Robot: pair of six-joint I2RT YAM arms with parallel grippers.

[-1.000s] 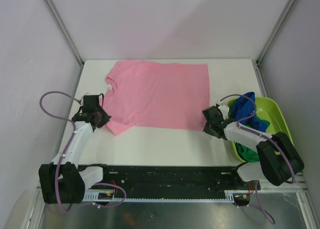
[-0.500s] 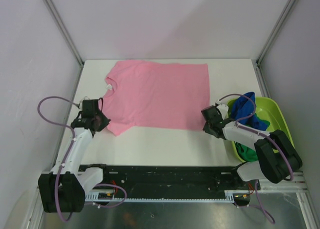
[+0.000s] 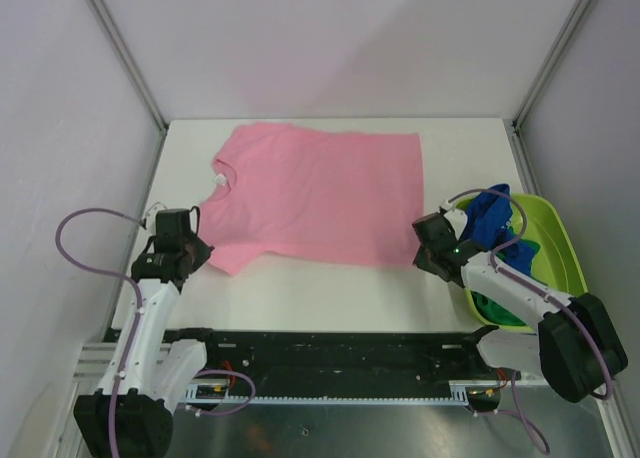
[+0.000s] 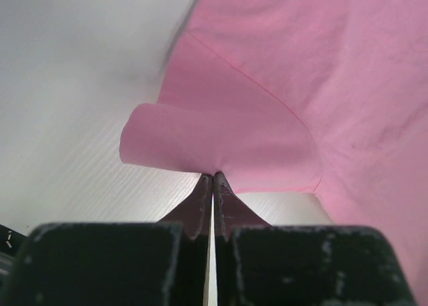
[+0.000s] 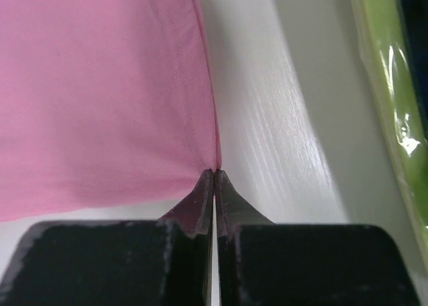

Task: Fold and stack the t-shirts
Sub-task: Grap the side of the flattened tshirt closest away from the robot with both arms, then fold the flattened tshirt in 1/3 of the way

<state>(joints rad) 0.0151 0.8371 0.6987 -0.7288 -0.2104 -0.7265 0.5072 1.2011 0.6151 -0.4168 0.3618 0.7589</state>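
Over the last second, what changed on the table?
The right fingers closed on the near right hem corner of the light pink fabric t-shirt and tugged it slightly rightward. The left fingers, already shut on its sleeve, pulled back toward the near edge. The lime-green plastic tub and the royal blue t-shirt in it stayed put.

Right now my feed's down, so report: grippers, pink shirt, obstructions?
Left gripper shut on pink t-shirt sleeve. Right gripper shut on its near hem corner. Shirt spread on table. Lime tub with blue t-shirt alongside, not blocking.
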